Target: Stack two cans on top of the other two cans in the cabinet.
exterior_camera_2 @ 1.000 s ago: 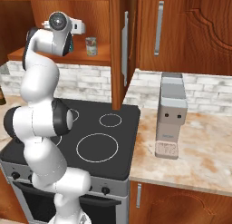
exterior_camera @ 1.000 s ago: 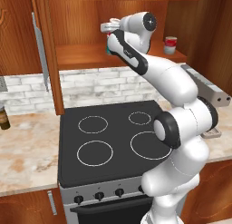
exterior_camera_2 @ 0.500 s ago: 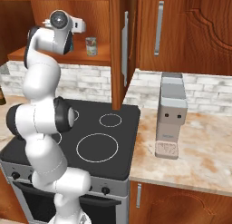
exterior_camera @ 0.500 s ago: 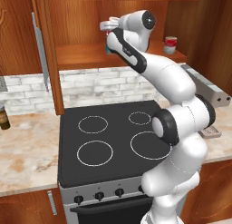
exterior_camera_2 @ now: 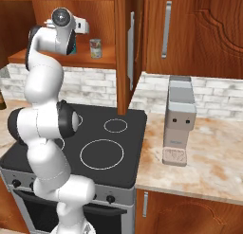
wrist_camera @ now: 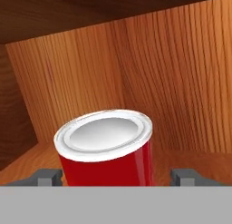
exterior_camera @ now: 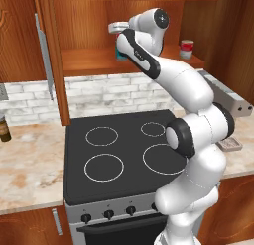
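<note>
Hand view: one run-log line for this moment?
pincer: open, astride red can | can: upright on teal can | phase: just released | silver-grey can: apart on shelf

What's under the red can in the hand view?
The red can sits between the claw fingertips, silver lid up. Its base is cut off at the frame bottom, so what it rests on is hidden. Behind it, the cabinet walls and shelf.

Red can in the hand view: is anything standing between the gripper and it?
Nothing visible. The red can sits directly ahead of the gripper, between its spread fingertips, with bare cabinet wood behind it.
</note>
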Robot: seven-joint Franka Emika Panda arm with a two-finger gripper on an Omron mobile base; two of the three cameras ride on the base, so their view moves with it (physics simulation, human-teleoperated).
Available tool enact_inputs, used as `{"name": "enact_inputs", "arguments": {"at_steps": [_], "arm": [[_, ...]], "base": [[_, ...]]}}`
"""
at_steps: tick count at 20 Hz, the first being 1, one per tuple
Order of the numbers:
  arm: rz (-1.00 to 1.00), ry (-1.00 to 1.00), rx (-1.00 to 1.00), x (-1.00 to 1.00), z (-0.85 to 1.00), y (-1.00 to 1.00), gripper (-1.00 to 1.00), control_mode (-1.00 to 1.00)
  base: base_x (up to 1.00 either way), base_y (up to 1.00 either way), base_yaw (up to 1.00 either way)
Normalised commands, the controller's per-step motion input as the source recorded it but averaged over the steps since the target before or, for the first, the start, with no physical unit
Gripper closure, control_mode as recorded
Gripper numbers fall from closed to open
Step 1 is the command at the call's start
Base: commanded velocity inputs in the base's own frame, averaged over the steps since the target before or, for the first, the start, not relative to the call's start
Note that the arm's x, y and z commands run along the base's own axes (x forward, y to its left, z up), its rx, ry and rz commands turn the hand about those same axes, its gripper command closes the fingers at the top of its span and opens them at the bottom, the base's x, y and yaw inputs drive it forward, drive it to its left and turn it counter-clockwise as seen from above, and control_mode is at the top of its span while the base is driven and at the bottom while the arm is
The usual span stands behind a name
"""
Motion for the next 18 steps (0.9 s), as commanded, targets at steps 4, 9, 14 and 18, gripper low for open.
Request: {"name": "enact_inputs", "arguments": {"at_steps": [4,9,14,18], "arm": [[0.0,0.01,0.0,0.0,-0.14,0.01,-1.0,-1.0],[0.0,0.0,0.0,-0.12,-0.03,-0.05,-1.0,-1.0],[0.0,0.0,0.0,-0.45,-0.04,-0.18,-1.0,-1.0],[0.0,0.0,0.0,-0.57,-0.06,-0.04,-1.0,-1.0]], "base": [[0.0,0.0,0.0],[0.0,0.0,0.0],[0.0,0.0,0.0],[0.0,0.0,0.0]]}}
